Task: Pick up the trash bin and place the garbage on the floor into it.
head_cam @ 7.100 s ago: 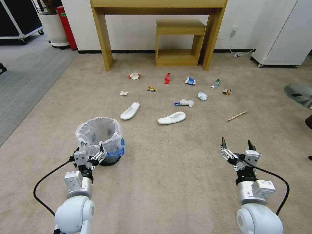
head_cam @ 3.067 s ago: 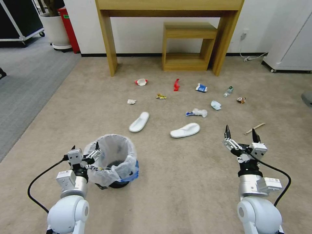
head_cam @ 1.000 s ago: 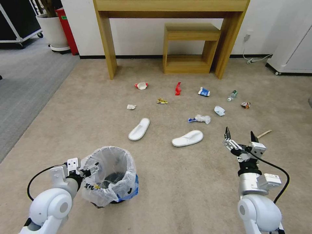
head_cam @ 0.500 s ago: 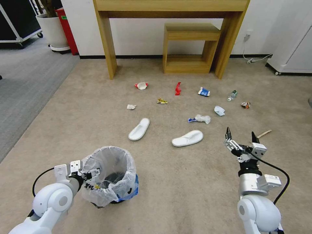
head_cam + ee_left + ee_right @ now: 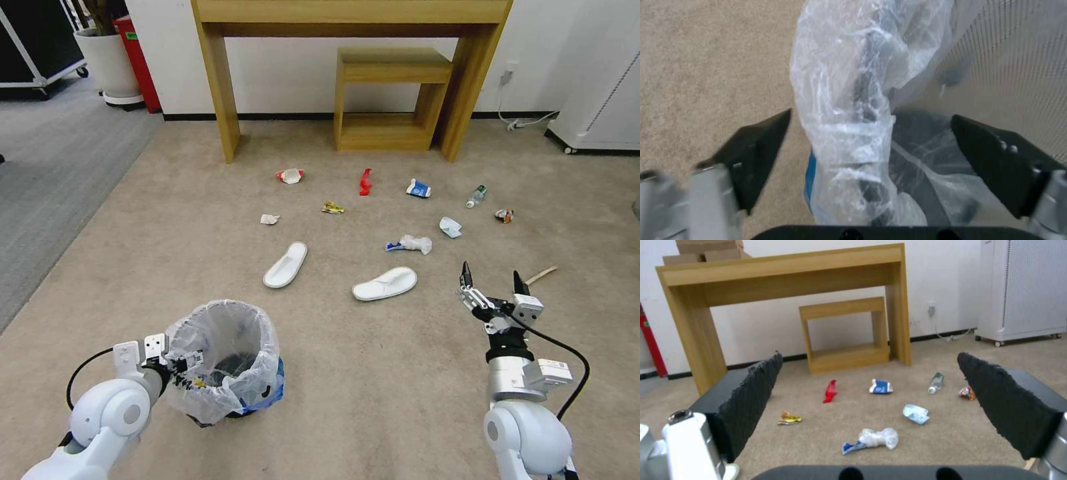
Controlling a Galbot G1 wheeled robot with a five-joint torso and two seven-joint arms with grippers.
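The trash bin (image 5: 223,360), lined with a crinkly white bag, stands on the carpet at the near left. My left gripper (image 5: 175,357) is at its left rim, open; in the left wrist view (image 5: 871,116) the bagged rim (image 5: 849,126) runs between the spread fingers. My right gripper (image 5: 490,283) hovers open at the near right, holding nothing. The garbage lies ahead: two white slippers (image 5: 285,265) (image 5: 385,283), a crushed cup (image 5: 290,175), a red wrapper (image 5: 365,181) (image 5: 830,391), a carton (image 5: 418,189) (image 5: 881,386), a bottle (image 5: 475,196) (image 5: 935,383), a wooden stick (image 5: 541,275).
A wooden desk (image 5: 220,80) with a small wooden shelf unit (image 5: 393,93) under it stands at the back wall. A white cabinet (image 5: 600,80) is at the back right, a plant pot (image 5: 107,60) at the back left. Open beige carpet lies between bin and litter.
The view has shifted closer to the litter since the oldest frames. My left arm has swung round to the bin's left side; it has also moved lower. The right gripper stays open.
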